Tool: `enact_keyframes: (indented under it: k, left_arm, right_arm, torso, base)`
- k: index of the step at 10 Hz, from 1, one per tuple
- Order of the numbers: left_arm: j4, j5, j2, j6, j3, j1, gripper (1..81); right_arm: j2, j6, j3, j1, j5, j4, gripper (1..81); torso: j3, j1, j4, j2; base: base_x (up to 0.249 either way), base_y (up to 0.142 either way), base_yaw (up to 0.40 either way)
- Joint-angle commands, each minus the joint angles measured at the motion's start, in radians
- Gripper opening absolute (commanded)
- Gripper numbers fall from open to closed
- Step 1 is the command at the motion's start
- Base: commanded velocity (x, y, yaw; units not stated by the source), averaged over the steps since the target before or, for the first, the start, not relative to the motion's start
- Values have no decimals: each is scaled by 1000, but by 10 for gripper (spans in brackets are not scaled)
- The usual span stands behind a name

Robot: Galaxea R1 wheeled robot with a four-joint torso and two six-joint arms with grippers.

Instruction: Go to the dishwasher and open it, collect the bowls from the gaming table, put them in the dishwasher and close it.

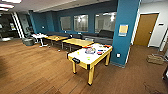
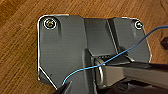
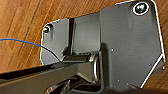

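gaming table (image 1: 93, 58) | small items on top | wood floor (image 1: 37, 70)

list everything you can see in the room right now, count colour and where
gaming table: one, white top with yellow sides and legs, mid-room beside the pillar
items on the gaming table: several small coloured things, too blurred to name or count, toward its far end
yellow-topped tables: two, behind the gaming table, by the sofa
sofa: one, dark grey, along the blue wall under the windows
white table: one, far left of the yellow ones
pillar: one, teal blue, right of the gaming table, with a pale poster on it
door: one, brown wood, far right
floor: brown wood planks
robot's wrist plates: dark grey, with a blue cable, above the floor; claws cannot be made out
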Motion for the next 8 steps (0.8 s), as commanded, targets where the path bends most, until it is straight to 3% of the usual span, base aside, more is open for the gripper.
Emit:
enact_keyframes:
  k: [1, 4, 8]
  left_arm:
    - [10, 49, -13, 2, 5, -45, 811]
    - [10, 49, -11, 0, 4, -45, 811]
    - [10, 49, -10, 0, 2, -45, 811]
  right_arm:
    - [1, -2, -7, 50, -48, -7, 811]
    - [4, 0, -9, 51, -48, 1, 811]
    - [6, 0, -9, 50, -48, -3, 811]
  torso:
    - [0, 0, 0, 0]
    - [0, 0, 0, 0]
    - [1, 0, 0, -2]
  base:
    - [0, 0, 0]
    - [0, 0, 0]
    - [108, 0, 0]
